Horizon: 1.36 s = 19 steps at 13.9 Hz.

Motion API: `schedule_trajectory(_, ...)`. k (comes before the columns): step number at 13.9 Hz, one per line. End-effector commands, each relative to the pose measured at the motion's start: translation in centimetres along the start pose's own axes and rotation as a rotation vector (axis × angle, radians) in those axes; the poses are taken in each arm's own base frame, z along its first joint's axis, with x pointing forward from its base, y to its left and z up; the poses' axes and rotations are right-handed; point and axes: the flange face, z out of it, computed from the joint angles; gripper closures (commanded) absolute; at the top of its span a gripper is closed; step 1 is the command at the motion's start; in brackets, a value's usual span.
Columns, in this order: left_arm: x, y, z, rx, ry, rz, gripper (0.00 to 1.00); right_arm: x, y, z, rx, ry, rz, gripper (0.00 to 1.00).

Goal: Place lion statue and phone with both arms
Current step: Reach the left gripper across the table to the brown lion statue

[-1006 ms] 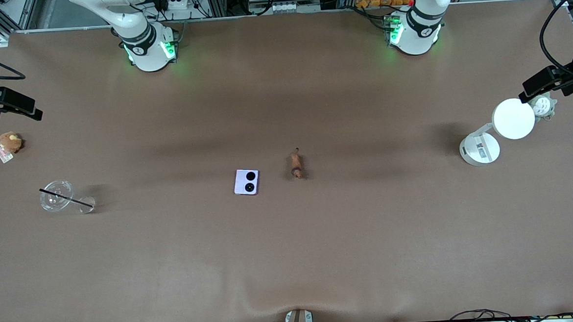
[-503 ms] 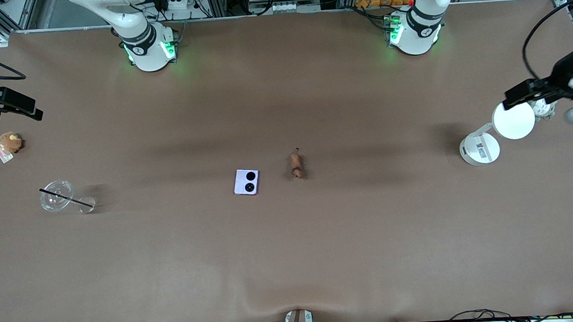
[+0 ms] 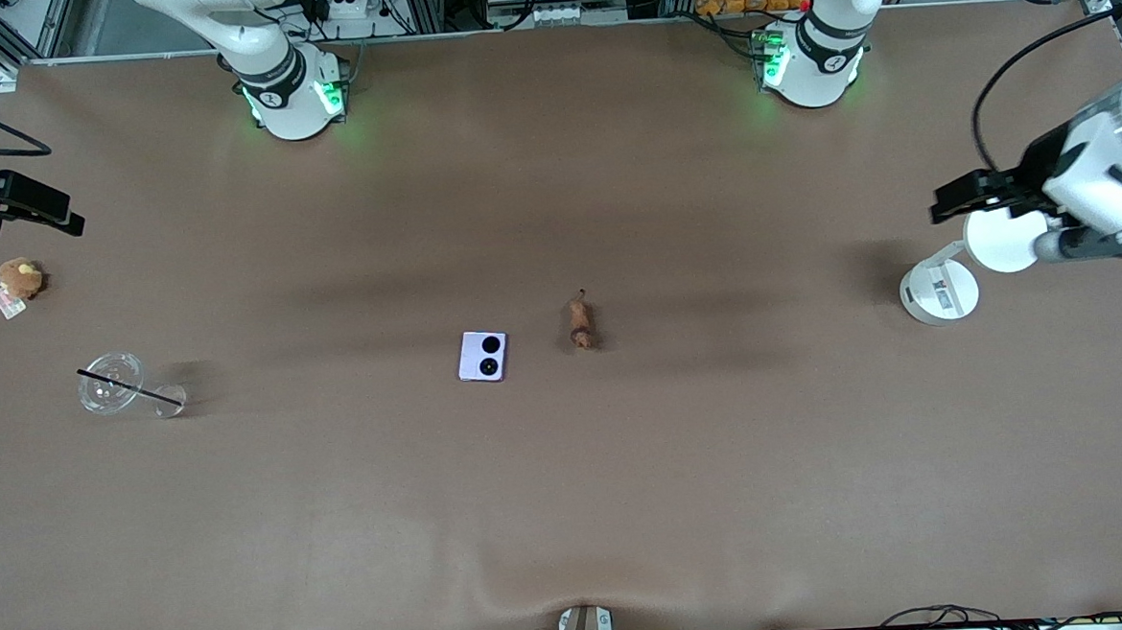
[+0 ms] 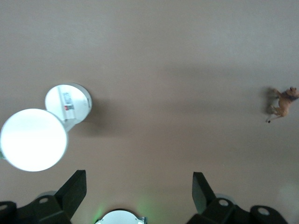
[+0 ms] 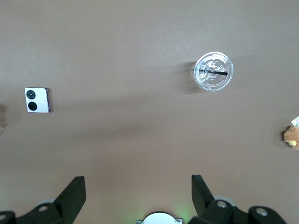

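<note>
Lion statue [image 3: 580, 322] stands on the table [image 3: 571, 506] near the middle, just beside the phone [image 3: 482, 356], toward the left arm's end from it and slightly farther from the front camera; neither is held.

Left hand [image 4: 139, 191] — fingers spread wide apart, empty, up in the air over the left arm's end of the table, above a white desk lamp [image 3: 962, 265]. Its wrist view takes in the lamp and the statue [image 4: 281, 103], well apart from each other. Judged: hand held high and open to line up a reach toward the statue.

Right hand [image 5: 138, 190] — fingers also wide apart, empty, up over the right arm's end of the table; it appears to be waiting. Its wrist view shows the phone [image 5: 37, 100], a clear lidded cup with a black straw [image 5: 214, 72], and a brown plush toy [image 5: 292, 136] at the edge.

Statue upright on its legs: long axis runs roughly toward and away from the front camera, thin tail toward the robots' bases. Phone flat, camera circles up — a side pinch looks feasible for each.
</note>
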Motion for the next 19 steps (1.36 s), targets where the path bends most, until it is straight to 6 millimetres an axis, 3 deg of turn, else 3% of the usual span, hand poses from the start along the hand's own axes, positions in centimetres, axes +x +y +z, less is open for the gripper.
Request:
schedule_trajectory(1, 2.7, 4.2, 3.5, -0.007, -0.006, 0.051, 0.0, -0.4, 0.0, -0.2, -0.003, 0.006, 0.003, 0.0)
schedule_trajectory(2, 3.7, 5.5, 4.8, -0.01, 0.001, 0.068, 0.0, -0.4, 0.0, -0.2, -0.003, 0.006, 0.003, 0.0)
schedule_trajectory(4, 2.9, 11.7, 6.8, 0.012, -0.007, 0.142, 0.0, -0.4, -0.1, -0.2, 0.0, 0.006, 0.002, 0.0)
schedule_trajectory(5, 3.1, 13.7, 8.5, 0.024, -0.01, 0.129, 0.0, -0.4, -0.1, -0.2, 0.0, 0.006, 0.002, 0.0)
schedule_trajectory(7, 4.4, 16.1, 11.3, 0.018, 0.013, 0.093, 0.0, -0.4, -0.1, -0.2, 0.0, 0.006, 0.002, 0.0)
schedule_trajectory(8, 5.0, 16.1, 12.1, 0.016, 0.015, 0.091, 0.0, -0.4, -0.1, -0.2, 0.0, 0.006, 0.002, 0.0)
schedule_trajectory(11, 5.2, 15.5, 12.3, 0.016, 0.008, 0.06, 0.0, -0.4, -0.2, -0.2, 0.001, 0.006, 0.002, 0.0)
schedule_trajectory(14, 6.0, 15.8, 14.5, 0.026, -0.014, -0.016, 0.0, -0.1, -1.3, 0.1, 0.0, 0.011, -0.007, 0.0)
schedule_trajectory(17, 6.5, 13.6, 14.3, 0.033, -0.024, -0.04, 0.0, 0.1, -3.3, 0.7, -0.004, 0.003, 0.01, 0.0)
schedule_trajectory(19, 6.2, 15.4, 15.2, 0.041, -0.031, -0.008, 0.0, 0.2, -4.5, 0.7, -0.005, 0.014, 0.029, 0.0)
